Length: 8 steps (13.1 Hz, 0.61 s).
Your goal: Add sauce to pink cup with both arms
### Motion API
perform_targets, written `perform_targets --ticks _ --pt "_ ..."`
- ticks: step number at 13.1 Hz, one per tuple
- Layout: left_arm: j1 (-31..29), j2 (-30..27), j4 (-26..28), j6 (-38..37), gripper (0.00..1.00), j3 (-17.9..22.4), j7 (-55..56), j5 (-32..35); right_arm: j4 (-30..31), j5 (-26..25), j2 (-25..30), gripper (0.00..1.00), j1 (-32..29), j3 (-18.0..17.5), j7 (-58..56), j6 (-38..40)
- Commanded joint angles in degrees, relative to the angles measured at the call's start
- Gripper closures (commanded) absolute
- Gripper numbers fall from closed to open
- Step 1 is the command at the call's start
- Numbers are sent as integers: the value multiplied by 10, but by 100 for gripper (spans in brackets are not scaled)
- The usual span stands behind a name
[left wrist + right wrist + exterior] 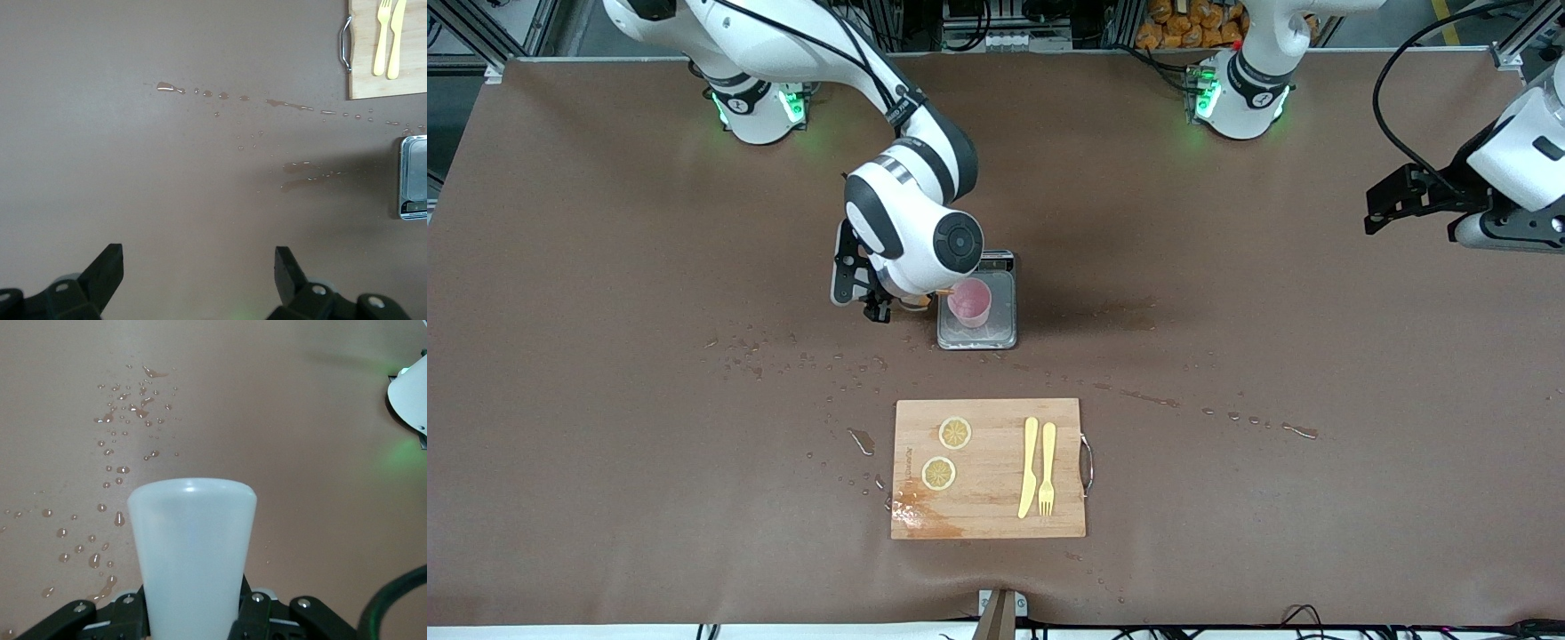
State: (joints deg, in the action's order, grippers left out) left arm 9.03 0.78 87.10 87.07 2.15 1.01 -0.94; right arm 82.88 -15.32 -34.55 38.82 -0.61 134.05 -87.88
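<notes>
The pink cup stands on a small metal scale in the middle of the table. My right gripper hangs beside the cup, shut on the sauce bottle. In the right wrist view the bottle's whitish body fills the space between the fingers. The bottle is tipped over, and its orange nozzle reaches the cup's rim. Most of the bottle is hidden under the wrist in the front view. My left gripper waits open and empty, in the air over the left arm's end of the table.
A wooden cutting board lies nearer to the front camera than the scale, with two lemon slices, a yellow knife and a fork on it. Water drops dot the brown table cover between scale and board.
</notes>
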Motion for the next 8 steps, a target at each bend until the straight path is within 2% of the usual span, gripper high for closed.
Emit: perform_targets --ticks 1,4,5,8 --pt "0 -9 -1 -8 0 -2 -4 14 -4 40 36 100 -35 -3 -30 -1" --pt "0 -9 -2 -8 0 -2 0 13 23 135 89 100 -93 -2 -78 -52" --pt "1 -9 -3 -8 0 -2 0 13 39 153 105 100 -108 -2 -98 -66" --pt "1 -15 -5 -8 0 -2 -16 18 122 234 166 100 -164 -2 -179 -128"
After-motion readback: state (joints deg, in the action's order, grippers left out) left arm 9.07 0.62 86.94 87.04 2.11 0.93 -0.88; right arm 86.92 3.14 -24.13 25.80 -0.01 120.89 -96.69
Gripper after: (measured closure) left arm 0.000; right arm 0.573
